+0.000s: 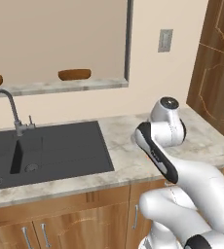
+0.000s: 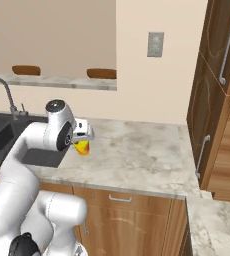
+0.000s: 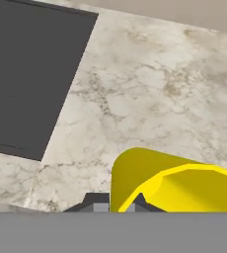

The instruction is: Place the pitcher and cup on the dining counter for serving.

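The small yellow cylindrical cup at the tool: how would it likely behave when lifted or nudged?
The small yellow cylindrical cup looks rigid and thin-walled, so probably light. The shut tool appears to pinch just its rim wall, so it may swing or slip. Its smooth round side suggests that it would roll on the marbled stone worktop if tipped over.

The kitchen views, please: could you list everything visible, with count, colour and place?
cup: one, yellow with red-orange mark, over the worktop right of the sink, rim pinched in the jaws
sink: one, black, set in the worktop
tap: one, grey, behind the sink
worktop: one, beige marbled
dining counter: one, pale stone, behind the opening
stools: two, brown, beyond the dining counter
wall socket: one, grey
cabinets: brown wood, right and below
arm: one, white
gripper: one, shut on the cup
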